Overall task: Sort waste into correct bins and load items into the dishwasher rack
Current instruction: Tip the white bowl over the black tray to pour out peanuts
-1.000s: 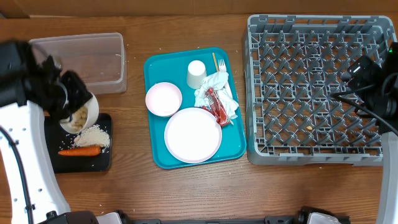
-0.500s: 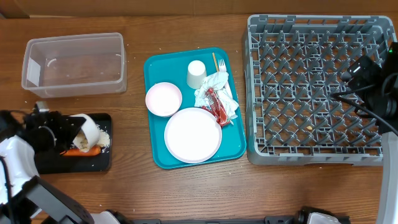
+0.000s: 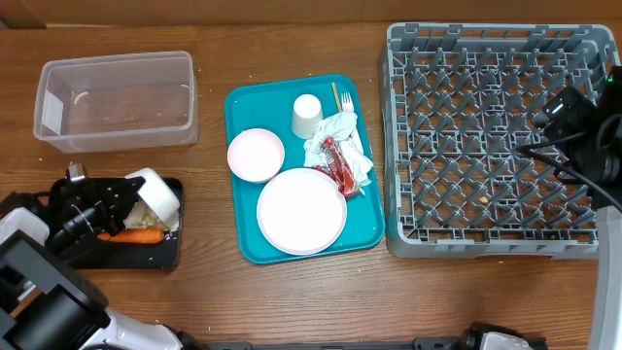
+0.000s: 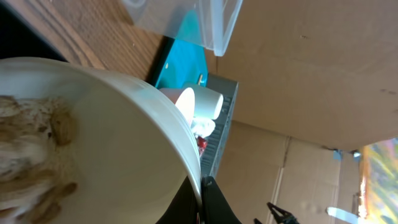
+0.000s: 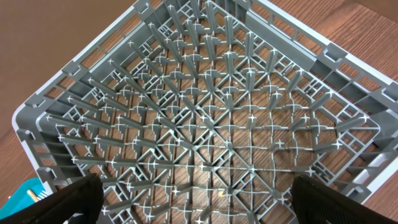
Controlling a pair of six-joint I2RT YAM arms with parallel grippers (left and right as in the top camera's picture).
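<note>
On the left side of the table, the left gripper (image 4: 200, 198) is pinched tight on the rim of a small white bowl (image 3: 158, 192). It holds the bowl tipped over the black tray (image 3: 155, 255), with crumbs (image 4: 37, 155) inside. An orange carrot (image 3: 136, 235) lies on that tray. Near it is the clear tub (image 3: 117, 141). On the teal tray (image 3: 243, 107) sit the plate (image 3: 301, 210), other bowl (image 3: 256, 155), cup (image 3: 307, 116), fork (image 3: 345, 97), napkins (image 3: 340, 131) and red wrapper (image 3: 338, 165). The right gripper (image 5: 199, 202) hangs wide open over the grey rack (image 5: 217, 112), holding nothing
</note>
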